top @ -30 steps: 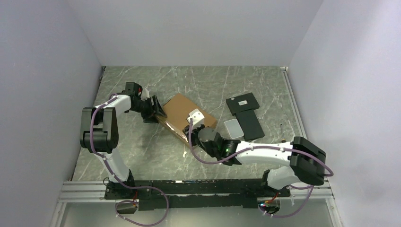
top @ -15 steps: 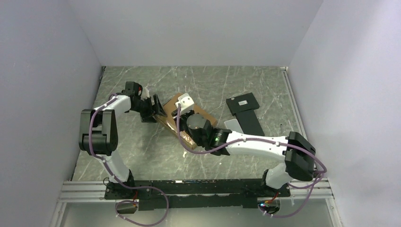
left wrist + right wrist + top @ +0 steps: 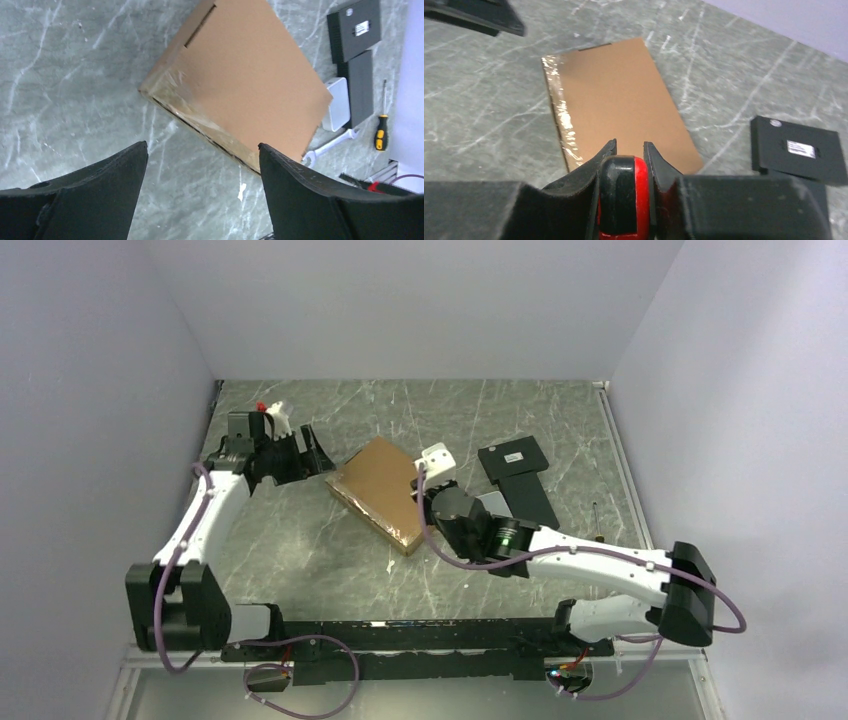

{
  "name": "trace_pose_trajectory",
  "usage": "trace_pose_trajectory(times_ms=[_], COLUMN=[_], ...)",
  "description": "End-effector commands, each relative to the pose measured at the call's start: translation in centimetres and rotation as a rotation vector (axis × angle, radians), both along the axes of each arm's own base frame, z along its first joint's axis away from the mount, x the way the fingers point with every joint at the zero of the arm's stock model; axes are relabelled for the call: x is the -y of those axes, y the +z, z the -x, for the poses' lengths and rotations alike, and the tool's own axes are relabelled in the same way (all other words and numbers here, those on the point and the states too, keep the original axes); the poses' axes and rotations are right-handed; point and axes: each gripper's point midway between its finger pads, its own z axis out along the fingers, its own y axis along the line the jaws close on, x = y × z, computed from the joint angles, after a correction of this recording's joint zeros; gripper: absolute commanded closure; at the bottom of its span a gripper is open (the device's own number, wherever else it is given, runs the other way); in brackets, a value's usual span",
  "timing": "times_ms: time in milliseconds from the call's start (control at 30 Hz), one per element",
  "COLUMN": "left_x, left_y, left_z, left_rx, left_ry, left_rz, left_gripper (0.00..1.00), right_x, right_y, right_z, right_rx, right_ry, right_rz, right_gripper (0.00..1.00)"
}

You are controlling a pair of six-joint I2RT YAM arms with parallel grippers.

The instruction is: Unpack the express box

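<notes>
right gripper [image 3: 630, 145] is clenched on a red and black tool [image 3: 624, 200] whose working end i cannot see. the express box [image 3: 619, 110] lies flat just ahead of and below its fingertips, with the taped edge to their left. left gripper [image 3: 202, 146] stands spread wide and holds nothing; the box sits ahead of it, apart, touching neither finger. my worry is that nothing pins the carton: it looks light and would likely skate across the smooth, veined stone table [image 3: 300, 550] once the tool presses on the tape. it could then shove into the black flat boxes [image 3: 515, 465] off to the right gripper's right. a push too deep might also mar whatever is inside. the box is matte brown cardboard, thin and rectangular, with a slot along one side and glossy, wrinkled clear tape wrapped over one long edge.
</notes>
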Motion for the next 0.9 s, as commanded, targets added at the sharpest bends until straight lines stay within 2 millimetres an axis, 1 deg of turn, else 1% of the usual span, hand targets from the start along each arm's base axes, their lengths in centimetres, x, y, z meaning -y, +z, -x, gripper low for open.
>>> trace_pose_trajectory(times_ms=[0, 67, 133, 200, 300, 367, 400, 433, 500, 633, 700, 867], left_x=[0.9, 1.3, 1.7, 2.4, 4.6, 6.1, 6.4, 6.8, 7.4, 7.7, 8.2, 10.3], left_y=[1.9, 2.3, 2.1, 1.8, 1.9, 2.4, 2.3, 1.3, 0.3, -2.1, -3.0, -4.5], left_z=[2.9, 4.2, 5.3, 6.6, 7.6, 8.0, 8.1, 8.8, 9.5, 10.7, 11.2, 11.0], left_rx=[-0.013, -0.040, -0.093, -0.170, -0.247, -0.267, -0.277, -0.313, -0.356, -0.432, -0.469, -0.540], left_ry=[0.054, 0.082, 0.105, 0.108, 0.090, 0.089, 0.115, 0.146, 0.190, 0.283, 0.302, 0.267], left_rz=[0.099, 0.142, 0.181, 0.238, 0.406, 0.566, 0.628, 0.660, 0.656, 0.520, 0.488, 0.483], left_gripper=[0.15, 0.16, 0.16, 0.17, 0.23, 0.26, 0.27, 0.27, 0.27, 0.24, 0.23, 0.23], right_x=[4.4, 5.8, 7.0, 7.9, 8.3, 8.1, 8.0, 7.9, 7.9, 8.3, 8.1, 7.4], right_y=[0.8, 0.9, 1.0, 1.1, 1.3, 1.1, 1.0, 0.8, 0.4, -0.7, -1.0, -2.2], right_z=[-0.2, -0.6, -1.1, -1.6, -2.8, -3.4, -3.7, -4.0, -4.5, -4.9, -4.9, -4.9], right_rx=[-0.015, -0.022, -0.033, -0.048, -0.086, -0.129, -0.149, -0.168, -0.201, -0.254, -0.266, -0.331], right_ry=[-0.119, -0.154, -0.189, -0.204, -0.196, -0.177, -0.169, -0.165, -0.175, -0.198, -0.186, -0.149], right_rz=[0.004, 0.014, 0.016, 0.012, -0.014, -0.024, -0.023, -0.015, 0.020, 0.115, 0.116, 0.095], right_gripper=[1.00, 1.00, 1.00, 1.00, 1.00, 1.00, 1.00, 1.00, 1.00, 1.00, 1.00, 1.00])
